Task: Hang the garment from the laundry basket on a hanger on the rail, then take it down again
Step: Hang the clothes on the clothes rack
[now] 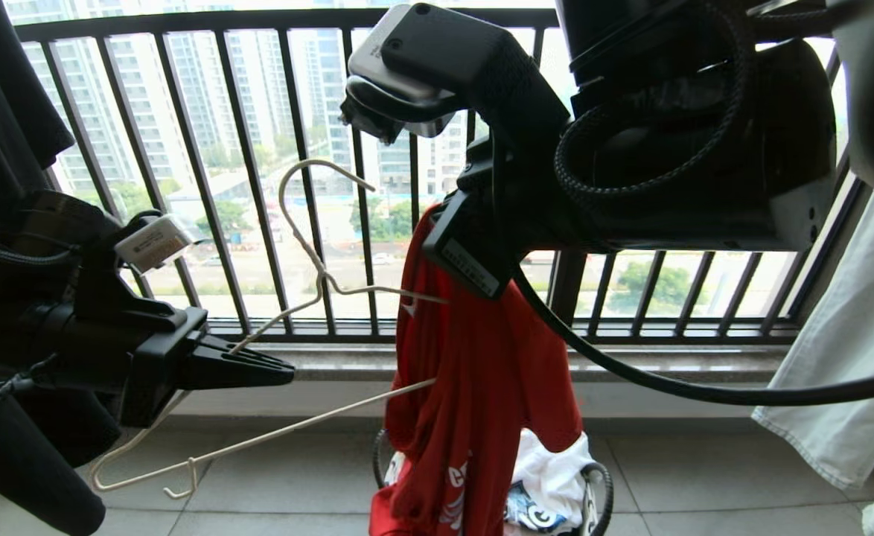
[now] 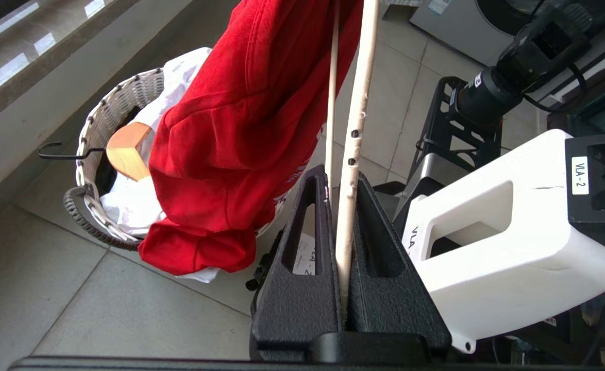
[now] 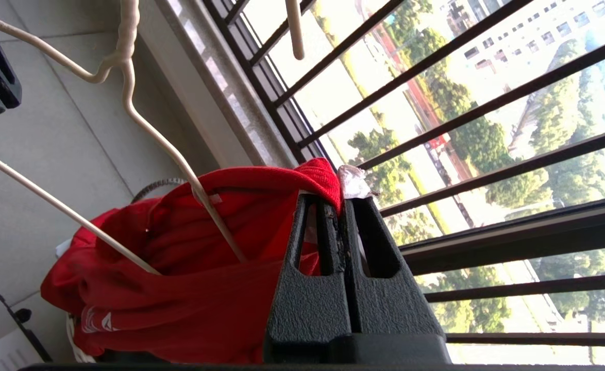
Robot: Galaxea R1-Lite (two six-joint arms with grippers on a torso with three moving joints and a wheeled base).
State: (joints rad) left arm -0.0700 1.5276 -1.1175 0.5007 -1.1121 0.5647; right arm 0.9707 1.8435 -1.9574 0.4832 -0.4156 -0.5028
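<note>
Your left hand (image 2: 346, 216) is clamped on one arm of the hanger (image 1: 318, 286); your right hand (image 3: 342, 226) is pinched shut on the collar of the red shirt (image 1: 482, 387), which hangs above the basket (image 2: 106, 118). The hanger's far end seems already inside the neck opening, though folds hide it. Keep the collar taut, feed the wire toward one shoulder, and avoid snagging the end notch.

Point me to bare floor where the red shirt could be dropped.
Bare tiles lie left of the laundry basket, under the hanger, and right of it toward the white cloth. Crowded: the basket itself, already full, with the red shirt hanging over it.
</note>
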